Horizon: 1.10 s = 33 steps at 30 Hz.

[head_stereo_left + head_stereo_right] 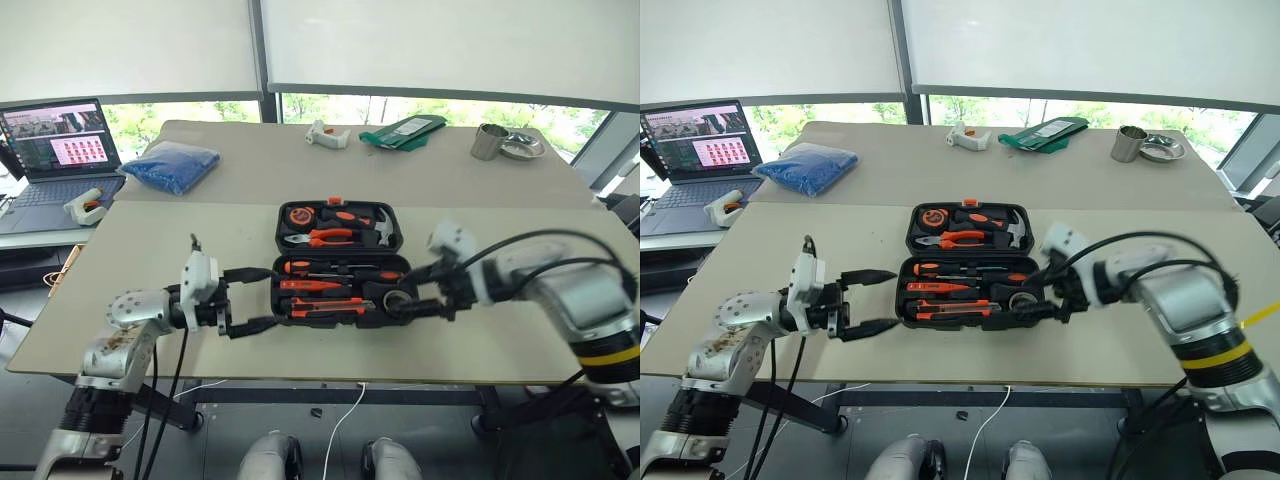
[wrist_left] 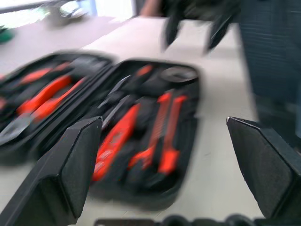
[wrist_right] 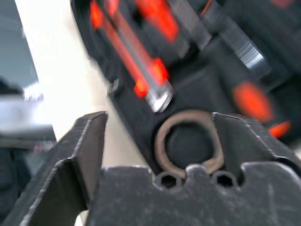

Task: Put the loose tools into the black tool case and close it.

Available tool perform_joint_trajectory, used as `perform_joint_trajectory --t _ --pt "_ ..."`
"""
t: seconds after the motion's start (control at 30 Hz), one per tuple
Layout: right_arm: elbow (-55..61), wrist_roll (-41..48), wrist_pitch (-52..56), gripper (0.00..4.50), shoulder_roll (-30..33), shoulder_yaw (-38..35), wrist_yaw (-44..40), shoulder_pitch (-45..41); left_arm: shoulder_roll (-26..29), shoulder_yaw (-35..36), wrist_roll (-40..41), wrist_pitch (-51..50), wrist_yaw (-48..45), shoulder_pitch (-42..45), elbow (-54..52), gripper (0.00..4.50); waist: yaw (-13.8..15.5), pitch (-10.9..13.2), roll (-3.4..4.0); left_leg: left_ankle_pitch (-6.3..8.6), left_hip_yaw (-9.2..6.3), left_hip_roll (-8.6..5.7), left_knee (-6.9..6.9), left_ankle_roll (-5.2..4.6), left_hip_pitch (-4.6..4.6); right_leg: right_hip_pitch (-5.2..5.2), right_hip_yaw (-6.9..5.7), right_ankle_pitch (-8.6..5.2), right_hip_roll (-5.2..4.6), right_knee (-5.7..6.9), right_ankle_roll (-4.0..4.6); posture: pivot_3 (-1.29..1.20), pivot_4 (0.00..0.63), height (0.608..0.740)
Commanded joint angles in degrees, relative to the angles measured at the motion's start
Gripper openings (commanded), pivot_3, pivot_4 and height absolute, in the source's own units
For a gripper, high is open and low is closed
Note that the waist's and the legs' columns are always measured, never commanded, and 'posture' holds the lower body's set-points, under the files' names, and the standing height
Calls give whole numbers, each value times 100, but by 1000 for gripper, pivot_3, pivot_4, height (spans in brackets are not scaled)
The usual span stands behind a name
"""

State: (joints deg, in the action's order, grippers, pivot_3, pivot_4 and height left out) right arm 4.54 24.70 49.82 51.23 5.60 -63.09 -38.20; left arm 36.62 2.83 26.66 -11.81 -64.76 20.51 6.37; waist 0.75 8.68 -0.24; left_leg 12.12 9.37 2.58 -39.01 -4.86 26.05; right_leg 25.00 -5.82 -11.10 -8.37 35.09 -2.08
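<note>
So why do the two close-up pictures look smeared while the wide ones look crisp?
Left wrist view: the black tool case and its orange tools streak with motion blur. Right wrist view: the tape roll sits too close, soft-edged. Head views: sharp, evenly lit by the windows.

tape roll (image 3: 188, 146) (rim partly hidden)

- Daylight came through the windows (image 1: 400, 105) behind the half-drawn blinds (image 1: 440, 45); the head views were bright and sharp.
- The table (image 1: 150, 300) was evenly lit, shadows soft.
- Both wrist views were motion-blurred, the right one glaring white on the tabletop.
</note>
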Motion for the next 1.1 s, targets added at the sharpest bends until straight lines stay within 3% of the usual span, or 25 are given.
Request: perform_joint_trajectory --t 0.03,0.07,0.1,0.23,0.33,0.43,0.57,0.73,0.87,1.1 --pt "-907 -673 -965 4047 -78 -248 673 -65 -49 169 -429 -467 1024 563 635 3190 -3 2 -5 0 1 0 0 0 0 1 1 1 0 -1 -2 0 150 740" --pt "-1168 -841 -1123 3522 -192 -209 901 -110 -113 128 -547 -563 1235 758 863 2850 -5 4 -7 0 2 -2 0 0 0 0 1 1 0 -1 -5 0 150 740" --pt "-1383 -1009 -1256 3426 -277 -119 1050 -158 -166 68 -667 -661 1404 941 1072 2592 -8 4 -8 -1 2 -2 0 2 1 1 1 2 0 -2 -8 0 150 740" --pt "-2287 -1711 -1974 1875 -732 254 1534 -466 -436 -266 -1181 -681 1710 1661 1960 962 -43 6 -11 -65 14 -6 2 20 23 3 6 8 1 9 -13 0 150 740" --pt "-3165 -2094 -2650 1011 -1151 473 1763 -860 -617 -453 -1483 -624 1849 2045 2570 83 -93 7 -12 -76 20 -6 4 15 24 5 7 14 5 13 -4 0 150 740" --pt "-4183 -2371 -3409 44 -1588 591 1891 -1286 -782 -568 -1625 -565 1793 2230 2887 0 -176 8 -13 -80 23 -6 8 15 25 5 7 13 10 13 -4 0 150 740" --pt "-5220 -2488 -4020 44 -2022 517 1815 -1769 -973 -610 -1727 -224 1616 2357 3173 0 -211 8 -13 -85 26 -4 10 19 24 5 7 14 16 20 -4 0 150 740" --pt "-5359 -2344 -3876 44 -2194 525 858 -1780 -1151 -694 -1761 194 1135 2373 3300 0 -194 9 -12 -88 27 -2 8 22 24 4 9 13 17 31 -4 0 150 740" --pt "-4486 -2207 -3319 44 -2026 513 326 -1343 -1157 -725 -1680 143 698 2254 3045 0 -159 9 -12 -88 21 -2 8 22 24 6 9 13 15 38 -4 0 150 740" --pt "-2177 -1932 -2158 44 -1551 237 307 -35 -933 -713 -1554 -260 362 1499 1780 0 -147 9 -12 -85 18 -2 9 19 25 12 9 6 7 67 -7 0 150 740"
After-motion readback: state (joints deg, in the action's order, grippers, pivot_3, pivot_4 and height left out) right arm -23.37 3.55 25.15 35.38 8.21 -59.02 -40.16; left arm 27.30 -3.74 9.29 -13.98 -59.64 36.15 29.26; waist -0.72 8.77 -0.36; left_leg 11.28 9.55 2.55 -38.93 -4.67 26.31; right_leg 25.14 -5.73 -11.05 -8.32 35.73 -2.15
